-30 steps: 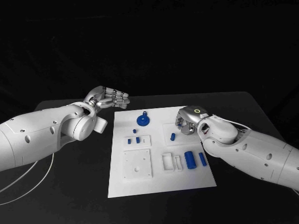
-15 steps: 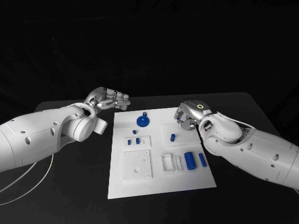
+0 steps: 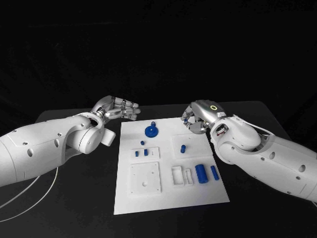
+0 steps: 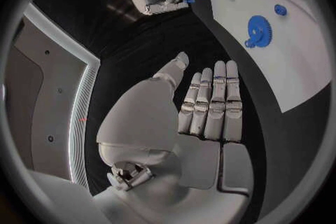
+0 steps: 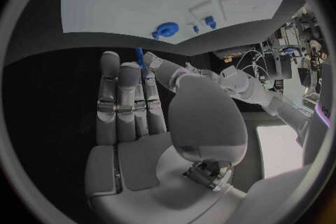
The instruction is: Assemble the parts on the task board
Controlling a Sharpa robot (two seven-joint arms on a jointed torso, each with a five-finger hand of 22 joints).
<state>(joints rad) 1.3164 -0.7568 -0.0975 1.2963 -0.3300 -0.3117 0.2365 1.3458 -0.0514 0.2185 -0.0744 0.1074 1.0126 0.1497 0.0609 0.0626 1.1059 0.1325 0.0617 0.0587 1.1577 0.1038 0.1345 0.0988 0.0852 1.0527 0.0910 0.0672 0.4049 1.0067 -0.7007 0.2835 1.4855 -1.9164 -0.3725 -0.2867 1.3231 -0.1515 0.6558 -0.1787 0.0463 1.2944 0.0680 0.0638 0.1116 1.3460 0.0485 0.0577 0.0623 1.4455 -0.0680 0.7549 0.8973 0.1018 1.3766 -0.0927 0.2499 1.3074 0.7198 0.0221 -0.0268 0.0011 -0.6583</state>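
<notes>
The white task board [image 3: 169,191] lies in the middle of the black table. A blue gear [image 3: 151,130] stands at its far end, also seen as the gear [image 4: 258,31] and the gear [image 5: 167,29]. Several small blue pegs [image 3: 141,150] lie left of centre, and one peg [image 3: 184,147] sits on a block to the right. Two blue cylinders [image 3: 207,172] lie near the right edge. My right hand [image 3: 196,119] hovers above the board's far right corner, pinching a small blue peg [image 5: 139,57] between thumb and finger. My left hand [image 3: 119,108] hovers off the far left corner, fingers stretched out and holding nothing.
White raised blocks [image 3: 182,173] and a square plate with holes [image 3: 145,177] sit on the board's near half. Bare black table [image 3: 73,198] lies on both sides of the board. A thin white cable [image 3: 30,196] runs under my left arm.
My right hand has risen and drawn back from over the board's right side toward the far corner, with the peg in its fingers. My left hand has barely shifted.
</notes>
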